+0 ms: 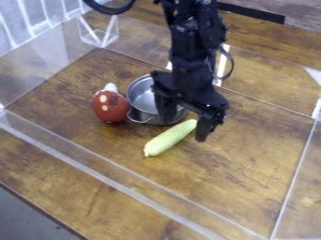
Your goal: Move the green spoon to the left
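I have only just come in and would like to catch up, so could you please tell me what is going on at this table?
A single black robot arm is working over the wooden table, with the job of moving the green spoon to the left. Its gripper is open just above the spoon's upper end and does not appear to be holding it. The metal pot and the red ball-shaped object sit beside it.
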Robot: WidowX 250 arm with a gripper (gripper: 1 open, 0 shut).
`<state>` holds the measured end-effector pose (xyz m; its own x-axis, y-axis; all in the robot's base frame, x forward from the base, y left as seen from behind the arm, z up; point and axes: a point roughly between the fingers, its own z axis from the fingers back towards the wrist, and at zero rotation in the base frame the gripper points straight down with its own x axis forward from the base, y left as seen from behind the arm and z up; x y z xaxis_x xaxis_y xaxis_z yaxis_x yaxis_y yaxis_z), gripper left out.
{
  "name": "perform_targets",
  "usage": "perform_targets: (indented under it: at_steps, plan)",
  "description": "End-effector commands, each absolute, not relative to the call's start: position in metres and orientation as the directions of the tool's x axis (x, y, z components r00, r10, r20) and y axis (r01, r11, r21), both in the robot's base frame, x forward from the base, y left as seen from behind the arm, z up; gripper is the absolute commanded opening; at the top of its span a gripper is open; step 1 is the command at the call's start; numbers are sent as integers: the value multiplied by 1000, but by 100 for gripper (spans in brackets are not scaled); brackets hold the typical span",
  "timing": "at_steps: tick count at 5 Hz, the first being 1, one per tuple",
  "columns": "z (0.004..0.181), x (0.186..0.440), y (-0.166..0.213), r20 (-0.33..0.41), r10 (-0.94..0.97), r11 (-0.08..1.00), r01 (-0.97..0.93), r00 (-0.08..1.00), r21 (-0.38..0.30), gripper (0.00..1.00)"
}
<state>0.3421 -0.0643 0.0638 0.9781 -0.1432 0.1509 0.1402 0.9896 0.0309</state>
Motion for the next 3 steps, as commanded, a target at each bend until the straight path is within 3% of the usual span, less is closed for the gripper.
perform_targets:
  at_steps: [1,2,3]
  plan:
    - [79,353,-49,188,-108,994,102,976,39,100]
    - [81,353,-42,174,-88,996,81,981,43,100]
    - [67,353,-43,141,-40,999,35,989,39,100]
